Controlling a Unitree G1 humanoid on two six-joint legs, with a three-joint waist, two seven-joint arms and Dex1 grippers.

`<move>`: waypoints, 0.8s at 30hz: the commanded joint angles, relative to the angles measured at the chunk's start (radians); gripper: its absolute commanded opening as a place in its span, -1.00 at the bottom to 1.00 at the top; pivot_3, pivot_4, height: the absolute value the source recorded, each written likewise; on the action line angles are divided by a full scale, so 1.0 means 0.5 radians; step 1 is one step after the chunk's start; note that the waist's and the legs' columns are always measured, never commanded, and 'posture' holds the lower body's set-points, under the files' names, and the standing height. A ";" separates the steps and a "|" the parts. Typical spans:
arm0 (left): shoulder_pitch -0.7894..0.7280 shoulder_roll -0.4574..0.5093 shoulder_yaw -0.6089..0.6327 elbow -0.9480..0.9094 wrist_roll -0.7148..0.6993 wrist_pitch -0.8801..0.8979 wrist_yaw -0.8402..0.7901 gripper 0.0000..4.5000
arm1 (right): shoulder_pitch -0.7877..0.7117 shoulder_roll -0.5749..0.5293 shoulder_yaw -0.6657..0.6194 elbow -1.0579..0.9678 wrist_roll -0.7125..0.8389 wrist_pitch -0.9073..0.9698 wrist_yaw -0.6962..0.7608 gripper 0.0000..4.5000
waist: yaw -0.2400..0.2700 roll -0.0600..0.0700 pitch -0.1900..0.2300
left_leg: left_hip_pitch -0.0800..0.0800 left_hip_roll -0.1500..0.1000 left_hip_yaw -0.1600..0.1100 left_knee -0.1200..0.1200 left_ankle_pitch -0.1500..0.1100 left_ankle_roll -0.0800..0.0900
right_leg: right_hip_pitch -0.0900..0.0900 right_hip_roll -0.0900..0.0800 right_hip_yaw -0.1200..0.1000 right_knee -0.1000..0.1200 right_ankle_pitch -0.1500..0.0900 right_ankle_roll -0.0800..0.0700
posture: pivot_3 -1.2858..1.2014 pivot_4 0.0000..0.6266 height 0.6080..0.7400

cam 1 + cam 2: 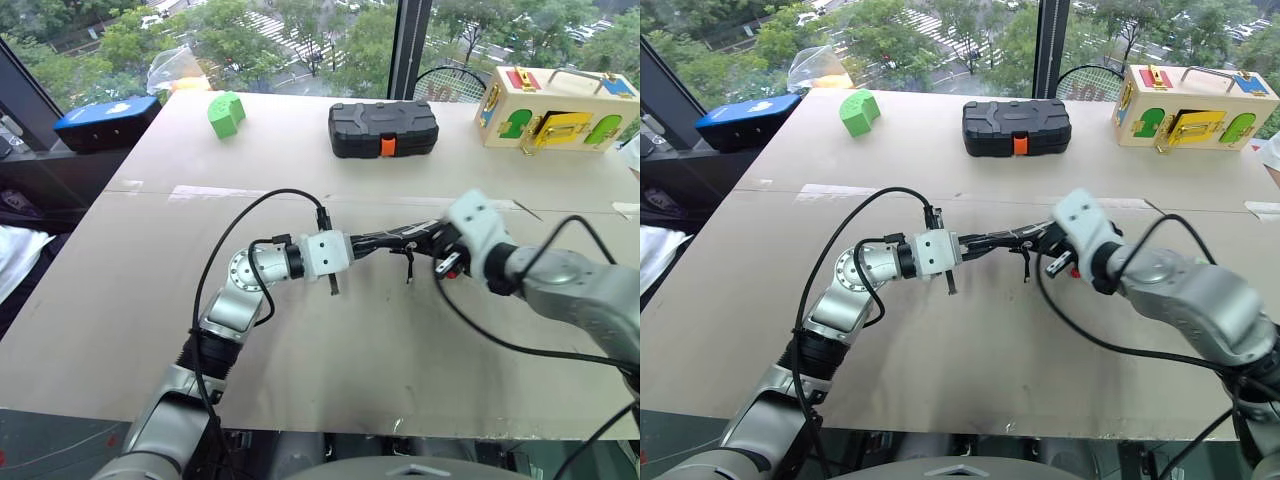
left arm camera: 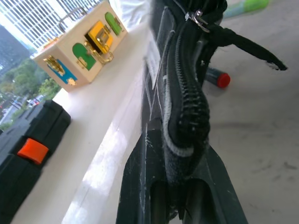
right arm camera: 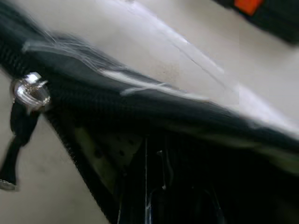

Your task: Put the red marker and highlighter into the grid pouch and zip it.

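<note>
Left eye view shows the grid pouch (image 1: 392, 238) held up off the tabletop (image 1: 350, 330), stretched edge-on between the two arms. The left pincer (image 1: 352, 247) is clamped on one end of the pouch; the left wrist view looks straight along its fingers, closed tight on the fabric, with the zipper teeth running away from them. The right pincer (image 1: 440, 243) is closed on the other end of the pouch, near the zipper. A silver zipper ring (image 2: 199, 17) with a black zipper cord (image 2: 247, 46) sits toward that far end, the cord hanging down loose.

Under the pouch, the left wrist view shows the red marker (image 2: 218, 78) lying on the tabletop, and beyond it the highlighter (image 2: 245, 6), also on the tabletop, partly hidden by the pouch.

At the back of the tabletop stand a green curved block (image 1: 226, 112), a black hard case (image 1: 383, 129) with an orange latch, and a wooden latch box (image 1: 555, 108). A blue object (image 1: 107, 121) rests on the ledge beside the tabletop's far left corner
</note>
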 commanded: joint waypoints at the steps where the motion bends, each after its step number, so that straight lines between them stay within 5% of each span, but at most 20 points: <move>1: -0.036 0.031 0.027 -0.036 -0.100 -0.030 -0.079 -1.00 | -0.175 -0.056 0.306 -0.005 -0.439 -0.173 0.240 -1.00 | 0.000 0.000 0.000 | 0.000 0.000 0.001 0.000 0.000 -0.001 | -0.001 0.000 0.000 0.000 0.000 0.000 | 0.03 -0.52 1.00; 3: -0.065 0.046 0.037 -0.029 -0.124 -0.014 -0.117 -1.00 | -0.237 -0.087 0.419 0.028 -0.597 -0.240 0.406 -1.00 | 0.006 0.000 0.000 | -0.001 0.001 0.001 0.000 0.001 -0.002 | -0.001 0.000 -0.001 0.000 0.000 0.000 | 0.03 -0.52 1.00; 6: -0.080 0.088 0.054 -0.025 -0.154 0.003 -0.177 -1.00 | -0.298 -0.128 0.532 0.067 -0.833 -0.379 0.584 -0.65 | 0.007 0.000 0.001 | -0.002 0.000 0.003 0.002 0.001 -0.002 | 0.000 -0.001 -0.001 -0.002 0.000 0.000 | 0.03 -0.52 1.00; 14: -0.181 0.076 0.064 -0.013 -0.117 0.048 -0.141 -1.00 | -0.267 -0.150 0.469 0.227 -1.237 -0.667 0.935 0.97 | 0.005 -0.001 0.001 | -0.001 0.000 0.004 0.002 0.001 -0.002 | 0.000 -0.001 -0.001 -0.002 0.000 0.001 | 0.03 -0.52 1.00; 24: -0.190 0.035 0.074 -0.068 -0.031 0.131 -0.003 -1.00 | -0.121 -0.130 0.281 0.304 -1.549 -0.860 1.098 0.97 | 0.005 -0.001 0.001 | 0.000 0.000 0.006 0.003 0.002 -0.003 | 0.000 0.000 -0.001 -0.001 0.000 0.001 | 0.03 -0.52 1.00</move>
